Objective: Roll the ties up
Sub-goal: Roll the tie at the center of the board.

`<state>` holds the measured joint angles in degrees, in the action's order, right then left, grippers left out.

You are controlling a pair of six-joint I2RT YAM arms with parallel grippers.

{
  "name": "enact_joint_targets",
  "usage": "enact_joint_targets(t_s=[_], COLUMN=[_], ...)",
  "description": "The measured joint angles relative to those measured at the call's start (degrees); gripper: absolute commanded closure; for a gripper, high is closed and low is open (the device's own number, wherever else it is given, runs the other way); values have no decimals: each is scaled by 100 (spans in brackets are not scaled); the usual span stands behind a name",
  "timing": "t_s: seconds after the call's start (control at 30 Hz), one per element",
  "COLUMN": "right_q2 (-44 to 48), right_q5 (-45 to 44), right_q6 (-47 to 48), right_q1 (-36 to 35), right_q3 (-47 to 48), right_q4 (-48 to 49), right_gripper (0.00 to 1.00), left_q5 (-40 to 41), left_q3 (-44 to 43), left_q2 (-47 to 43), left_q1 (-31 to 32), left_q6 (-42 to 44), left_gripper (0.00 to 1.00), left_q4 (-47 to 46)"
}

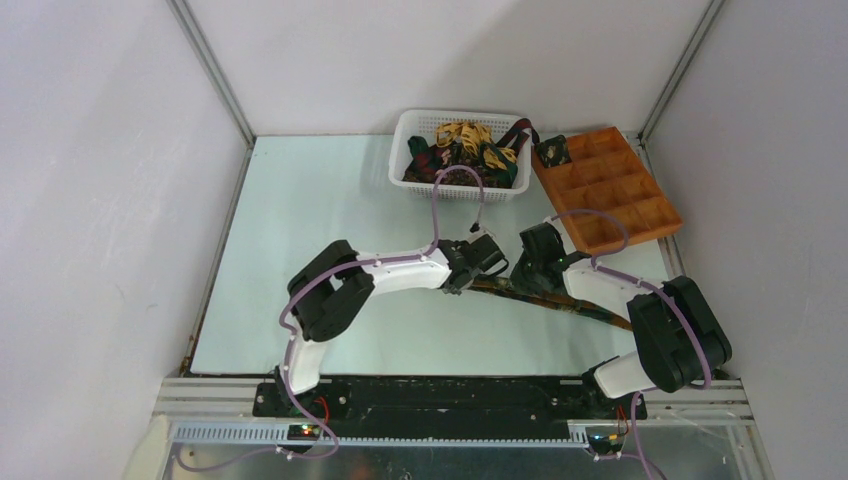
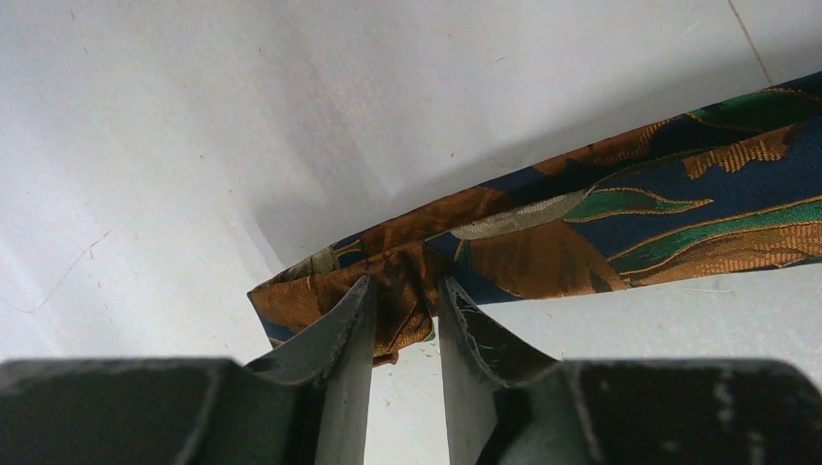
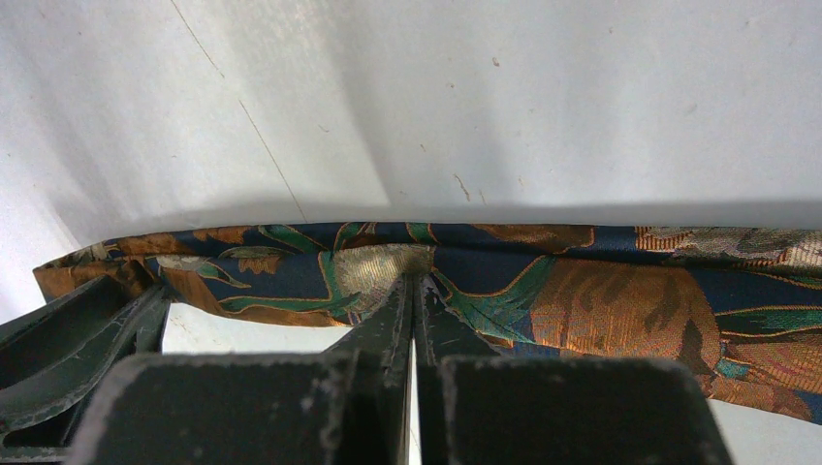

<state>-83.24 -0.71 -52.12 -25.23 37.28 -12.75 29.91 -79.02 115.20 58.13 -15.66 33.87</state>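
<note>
Where the patterned tie [image 1: 520,295] lies stretched across the tabletop [image 1: 330,200] at the middle of the top view, the left fingers [image 2: 354,315] stand narrowly apart, with its folded end loose between them. The right fingers [image 3: 393,310] are pressed together, tips on the tie's near edge farther right. More ties [image 1: 465,148] fill the white basket [image 1: 400,150] at upper centre.

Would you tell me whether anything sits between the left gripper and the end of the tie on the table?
Nothing visible does. The left gripper has the folded end of the tie between its fingers; the shut right gripper sits on the tie farther along, not in the way.
</note>
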Motion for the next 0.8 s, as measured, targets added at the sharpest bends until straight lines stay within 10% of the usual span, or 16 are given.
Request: enact_joint_targets(t_s=[0.8], right_q2=[562], right_q5=[114], right_q6=[177], right_q1=[-15], right_q3=[-4], right_q4=[361], right_gripper=[93], left_q5=[-13], left_q3=[201], left_q2=[-656], left_q1=[-208], left_q6=[-385], left_gripper=[63], left_q4=[-286])
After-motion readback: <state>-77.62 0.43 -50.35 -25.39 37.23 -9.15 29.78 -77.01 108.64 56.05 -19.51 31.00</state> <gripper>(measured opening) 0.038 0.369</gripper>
